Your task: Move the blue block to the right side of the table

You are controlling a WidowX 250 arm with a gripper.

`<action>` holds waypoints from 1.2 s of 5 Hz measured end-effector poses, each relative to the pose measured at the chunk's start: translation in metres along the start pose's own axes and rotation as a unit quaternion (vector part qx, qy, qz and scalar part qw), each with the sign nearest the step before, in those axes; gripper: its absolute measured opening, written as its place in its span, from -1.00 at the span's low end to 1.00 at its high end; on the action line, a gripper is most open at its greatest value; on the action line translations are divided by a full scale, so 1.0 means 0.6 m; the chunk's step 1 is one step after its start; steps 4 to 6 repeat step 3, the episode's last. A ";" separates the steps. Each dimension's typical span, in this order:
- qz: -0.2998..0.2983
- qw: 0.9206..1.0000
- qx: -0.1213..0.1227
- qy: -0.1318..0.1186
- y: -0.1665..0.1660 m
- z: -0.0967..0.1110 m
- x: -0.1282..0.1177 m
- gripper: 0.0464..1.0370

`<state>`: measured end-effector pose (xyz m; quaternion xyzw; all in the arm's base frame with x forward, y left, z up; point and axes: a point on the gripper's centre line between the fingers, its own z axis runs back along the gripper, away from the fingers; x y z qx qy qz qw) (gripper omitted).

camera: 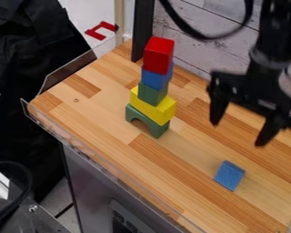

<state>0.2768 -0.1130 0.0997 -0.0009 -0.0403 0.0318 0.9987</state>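
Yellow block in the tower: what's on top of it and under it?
On top: green block, then blue, then red. Under: green arch. The yellow block's underside is covered.

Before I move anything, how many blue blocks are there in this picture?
2. One blue block lies alone on the table; the second blue block is in the tower, between the red block and a green block. A small one behind the tower could be hidden.
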 end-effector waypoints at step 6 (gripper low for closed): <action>-0.019 1.000 0.016 0.020 0.026 0.057 0.008 0.92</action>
